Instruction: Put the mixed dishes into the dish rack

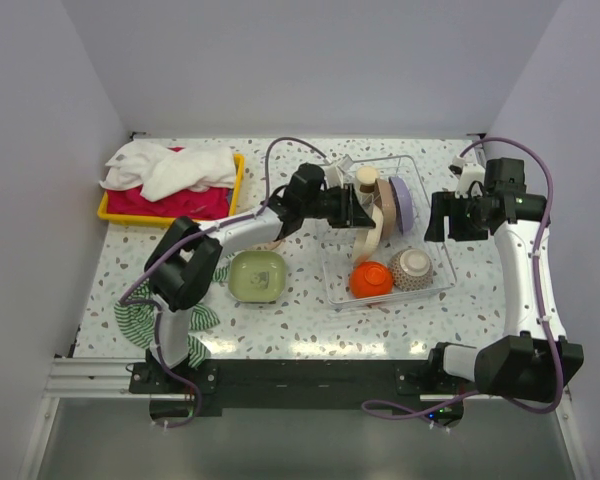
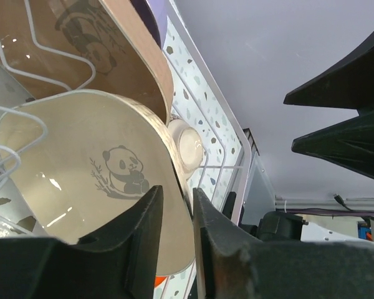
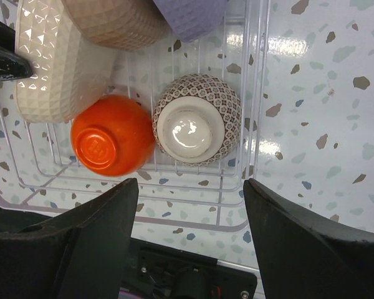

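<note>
The dish rack (image 1: 336, 296) stands right of centre, with a lilac plate (image 1: 405, 200) and a tan plate (image 1: 385, 205) upright and a beige cup (image 1: 366, 178) upside down in it. An orange bowl (image 1: 371, 280) and a speckled bowl (image 1: 413, 267) lie upside down at its near end. My left gripper (image 1: 355, 208) reaches into the rack. In the left wrist view its jaws (image 2: 176, 190) pinch the rim of a cream panda plate (image 2: 81, 162) leaning among the wires. My right gripper (image 3: 190, 187) hangs open and empty over the rack's near right corner. A pale green plate (image 1: 257, 276) lies on the table.
A yellow tray of towels (image 1: 170, 175) sits at the back left. A green striped cloth (image 1: 135, 320) lies by the left arm's base. White walls close in the table on three sides.
</note>
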You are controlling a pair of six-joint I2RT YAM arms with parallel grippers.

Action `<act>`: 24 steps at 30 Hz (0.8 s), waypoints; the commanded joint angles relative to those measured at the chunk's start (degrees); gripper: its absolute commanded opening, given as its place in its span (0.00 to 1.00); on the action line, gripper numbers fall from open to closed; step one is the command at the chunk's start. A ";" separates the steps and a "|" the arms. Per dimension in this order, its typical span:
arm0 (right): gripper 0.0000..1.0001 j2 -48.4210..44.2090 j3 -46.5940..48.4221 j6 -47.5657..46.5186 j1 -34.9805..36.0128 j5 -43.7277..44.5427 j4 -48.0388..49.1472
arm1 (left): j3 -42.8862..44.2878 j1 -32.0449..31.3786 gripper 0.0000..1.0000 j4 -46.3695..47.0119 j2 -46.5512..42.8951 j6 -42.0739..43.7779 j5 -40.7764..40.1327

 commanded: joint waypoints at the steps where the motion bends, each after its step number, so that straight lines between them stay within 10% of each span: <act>1: 0.73 -0.99 0.80 -0.25 -0.12 -0.43 0.54 | 2.88 -0.32 0.25 1.85 1.56 0.98 0.60; 6: 0.73 -0.38 1.59 -0.25 -0.21 -0.43 0.28 | 3.49 -0.06 0.00 3.09 1.12 0.02 1.13; 24: 0.73 4.01 6.96 0.71 -0.21 1.42 -0.96 | -0.64 2.05 0.00 22.23 3.84 -23.09 -3.70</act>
